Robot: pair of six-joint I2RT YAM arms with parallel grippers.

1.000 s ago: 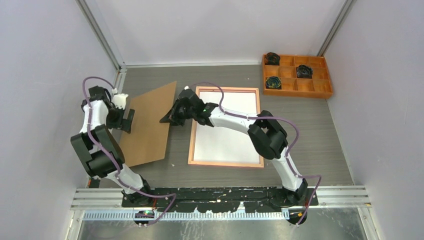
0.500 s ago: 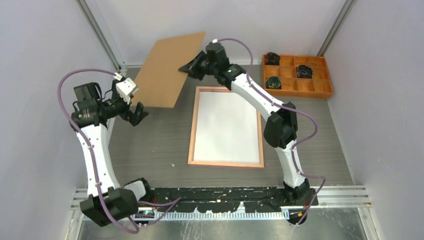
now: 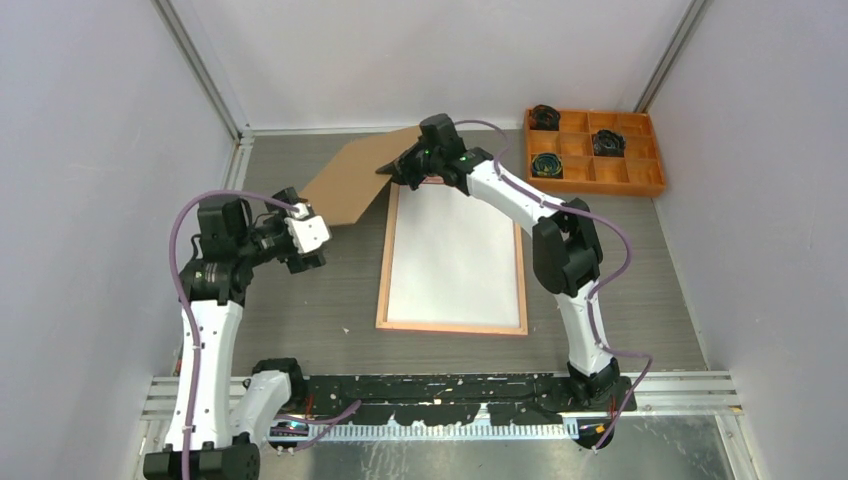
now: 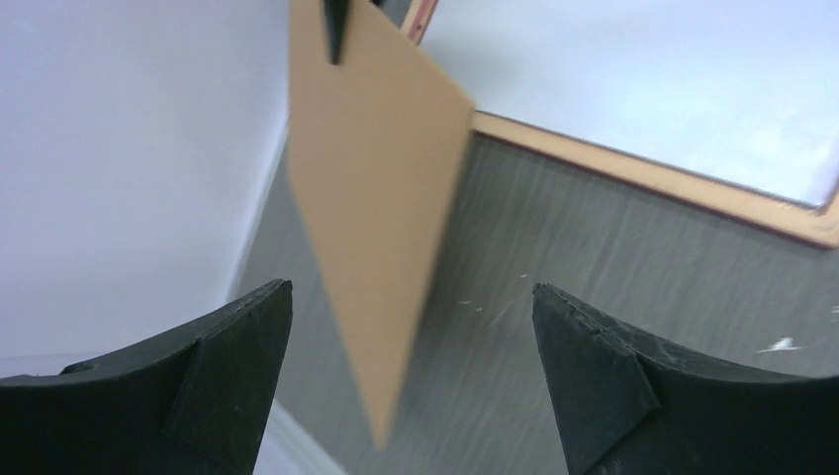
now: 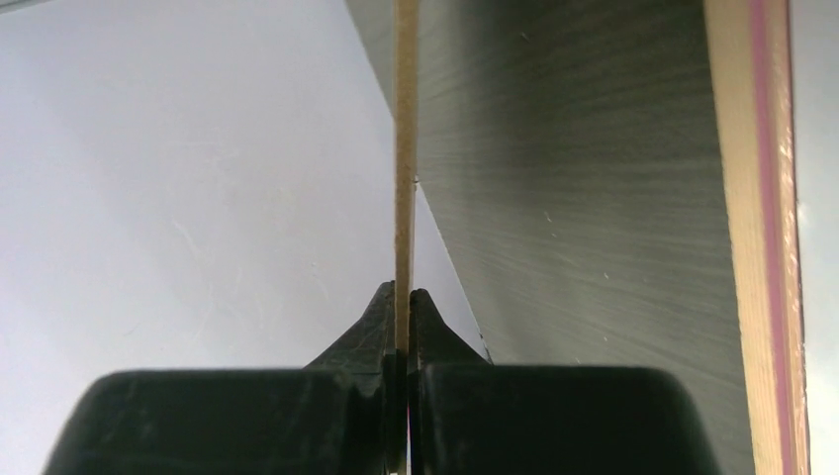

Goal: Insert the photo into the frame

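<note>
Frame (image 3: 384, 270) lies flat while far-stretched right jaws pinch the tilted brown board (image 3: 348, 185); raised left jaws gape.

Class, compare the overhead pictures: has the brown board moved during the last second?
Yes. The brown board, clamped in the right gripper, went from beside the left edge of the frame to its far left corner.
</note>
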